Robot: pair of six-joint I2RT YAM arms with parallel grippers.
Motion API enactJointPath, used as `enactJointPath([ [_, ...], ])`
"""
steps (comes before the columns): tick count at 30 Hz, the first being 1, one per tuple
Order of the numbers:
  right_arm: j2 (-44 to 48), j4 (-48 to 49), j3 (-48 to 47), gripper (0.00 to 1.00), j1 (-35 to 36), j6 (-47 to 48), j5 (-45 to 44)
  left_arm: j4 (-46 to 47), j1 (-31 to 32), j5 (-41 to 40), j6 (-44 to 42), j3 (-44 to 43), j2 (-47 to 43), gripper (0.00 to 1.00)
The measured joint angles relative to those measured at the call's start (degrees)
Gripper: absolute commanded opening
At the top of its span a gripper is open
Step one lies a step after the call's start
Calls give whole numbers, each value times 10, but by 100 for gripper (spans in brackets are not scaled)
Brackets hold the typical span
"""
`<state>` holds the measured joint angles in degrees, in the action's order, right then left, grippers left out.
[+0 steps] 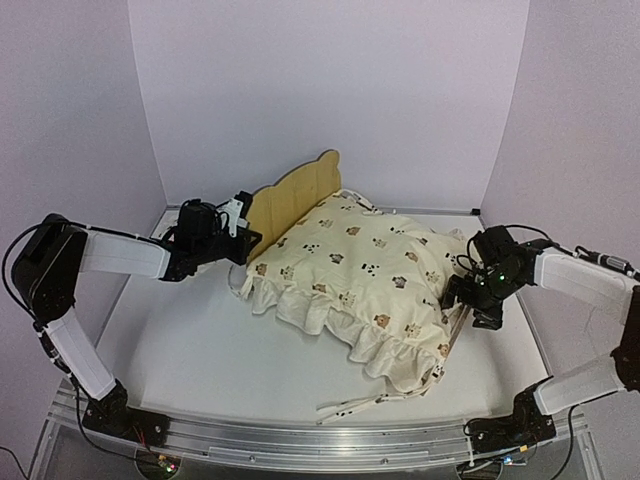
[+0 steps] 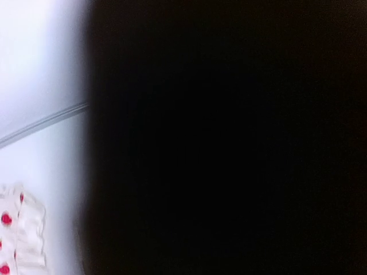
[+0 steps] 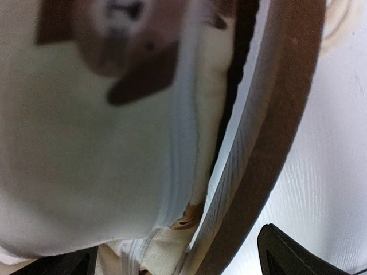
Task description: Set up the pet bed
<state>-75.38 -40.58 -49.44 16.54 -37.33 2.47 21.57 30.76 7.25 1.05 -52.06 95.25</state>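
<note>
The pet bed stands in the middle of the table, its plywood bear-ear headboard (image 1: 298, 193) at the back left. A cream animal-print ruffled cover (image 1: 360, 272) lies over the frame and hides the base. My left gripper (image 1: 243, 238) is shut on the left end of the headboard, and a dark surface close to the lens blacks out most of the left wrist view. My right gripper (image 1: 463, 292) stands open at the bed's right side. Its fingertips (image 3: 298, 252) straddle the wooden rail (image 3: 269, 143) and the edge of the cover (image 3: 86, 172).
A small white pillow with red strawberries (image 2: 17, 235) lies on the table beside the left gripper. The cover's tie strings (image 1: 352, 405) trail on the table in front of the bed. White walls enclose the table on three sides.
</note>
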Motion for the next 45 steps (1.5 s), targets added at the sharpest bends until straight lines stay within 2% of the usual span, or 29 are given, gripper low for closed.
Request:
enactJointPath([
  [9, -96, 8, -74, 98, -86, 40, 25, -27, 103, -144, 107, 69, -77, 8],
  [15, -100, -2, -111, 98, -97, 77, 14, -56, 152, -212, 161, 91, -112, 9],
  [23, -101, -37, -212, 98, -98, 143, -24, -73, 215, -306, 232, 123, -140, 8],
  [31, -101, -87, -240, 98, -98, 189, -61, -73, 260, -367, 264, 115, -119, 7],
  [38, -82, -148, -279, 98, -98, 206, -72, -113, 274, -393, 273, 76, -104, 6],
  [45, -11, -154, -297, 98, -79, 194, 41, -172, 275, -393, 276, 25, -95, 6],
])
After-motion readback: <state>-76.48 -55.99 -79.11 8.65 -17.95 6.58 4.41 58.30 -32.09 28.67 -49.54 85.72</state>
